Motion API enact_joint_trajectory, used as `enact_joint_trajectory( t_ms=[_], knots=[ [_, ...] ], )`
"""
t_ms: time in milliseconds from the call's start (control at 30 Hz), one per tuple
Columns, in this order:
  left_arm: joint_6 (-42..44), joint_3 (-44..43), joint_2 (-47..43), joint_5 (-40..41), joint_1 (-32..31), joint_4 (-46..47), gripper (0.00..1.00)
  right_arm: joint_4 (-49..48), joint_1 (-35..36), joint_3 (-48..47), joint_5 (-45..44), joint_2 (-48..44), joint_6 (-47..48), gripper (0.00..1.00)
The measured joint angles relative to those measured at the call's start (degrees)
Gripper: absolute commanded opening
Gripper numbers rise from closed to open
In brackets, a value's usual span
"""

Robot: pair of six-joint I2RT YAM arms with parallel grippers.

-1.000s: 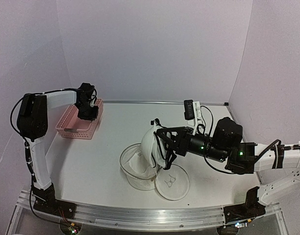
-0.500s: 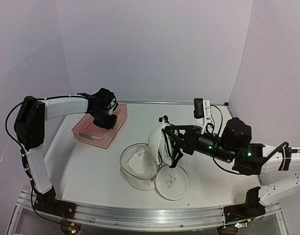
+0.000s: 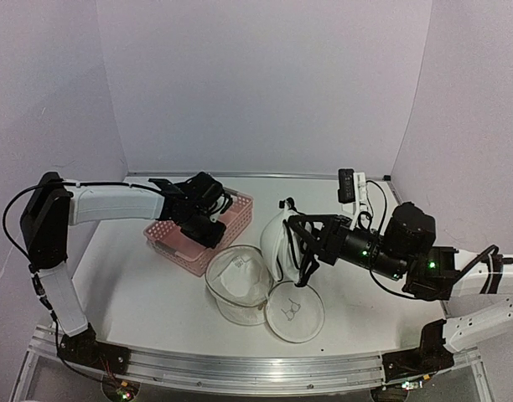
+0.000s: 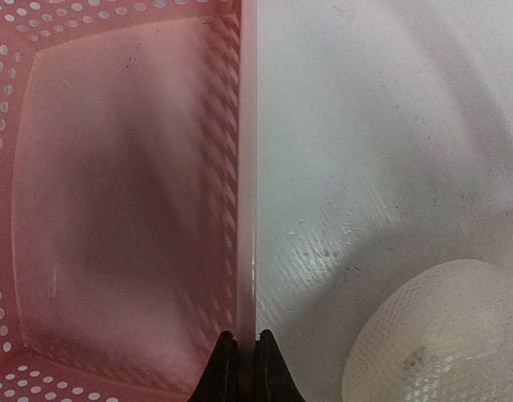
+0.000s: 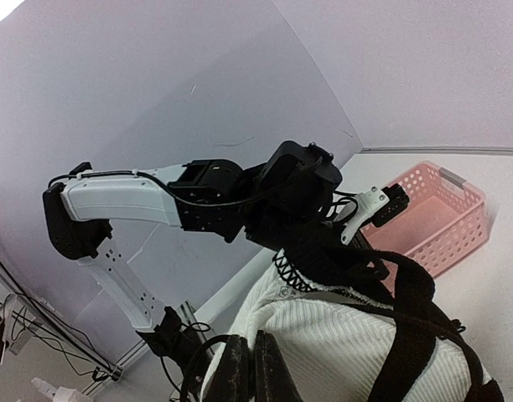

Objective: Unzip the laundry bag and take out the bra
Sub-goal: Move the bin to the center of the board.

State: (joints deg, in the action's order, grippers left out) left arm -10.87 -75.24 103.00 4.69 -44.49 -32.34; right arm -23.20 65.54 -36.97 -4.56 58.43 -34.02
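While your right gripper [image 3: 300,251] pinches the bra [image 3: 276,239] aloft above the unzipped laundry bag [image 3: 240,306], removal looks nearly done; next, carry it over the pink basket [image 3: 177,247] and release. Your left gripper [image 3: 208,228], clamped on its rim, has dragged that basket from far left to beside the bag.

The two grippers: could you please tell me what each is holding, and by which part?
The left gripper pinches the pink basket by the rim of one wall. The right gripper holds the bra by its white fabric, near an edge.
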Motion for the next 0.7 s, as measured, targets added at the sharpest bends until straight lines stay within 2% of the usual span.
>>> enact_joint_trajectory(
  t_ms=[300,700],
  knots=[
    [-0.7,3.4,-1.6,0.0,-5.7,2.1,0.0,1.3,0.0,0.0,-0.9,0.0,0.2,0.0],
    [3.1,2.7,-0.4,0.5,-5.8,4.3,0.0,3.0,0.0,-0.4,-2.4,0.7,1.0,0.0]
  ],
)
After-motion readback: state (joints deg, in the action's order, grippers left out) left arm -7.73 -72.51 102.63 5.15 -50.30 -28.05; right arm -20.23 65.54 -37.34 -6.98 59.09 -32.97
